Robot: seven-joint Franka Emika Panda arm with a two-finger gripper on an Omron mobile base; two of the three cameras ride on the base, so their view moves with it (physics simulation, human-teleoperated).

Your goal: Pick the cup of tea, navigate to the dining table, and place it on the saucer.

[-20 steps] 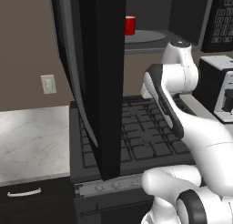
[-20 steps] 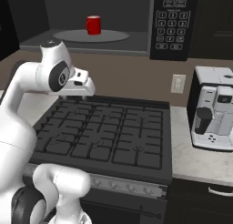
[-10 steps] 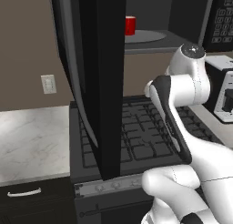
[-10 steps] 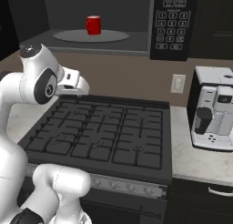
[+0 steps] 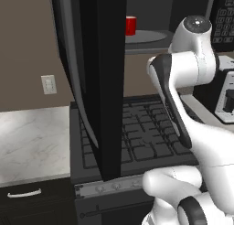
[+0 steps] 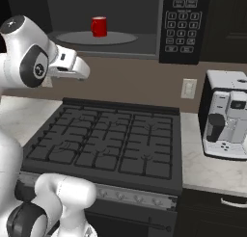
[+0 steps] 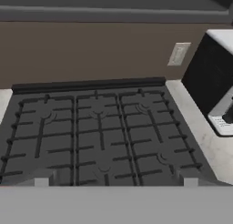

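- One gripper [image 6: 82, 70] was noted, raised over the left rear of the stove [image 6: 111, 144]; whether its jaws stood apart or closed could not be told from these views, and nothing was seen between them.
- The hand view looked down across the stove grates toward the brown wall [image 7: 91, 52], with a coffee machine [image 7: 214, 82] at the right.
- The cup [image 6: 99, 26] stood upright on the round turntable [image 6: 120, 38] inside the open microwave [image 6: 178, 19], above and behind the gripper and well apart from it.
- The microwave door [image 5: 98, 82] hung open, edge-on in the left base view.
- Judgement on handling: the cup appeared rigid, glossy and likely slippery; small and light, but carrying liquid, so it should be kept level.
- Judgement on grip: take it across the body at mid-height, fingers on opposite sides; the handle's position could not be made out.
- Risk judged: the low cavity roof limits approach; a horizontal entry seems required.
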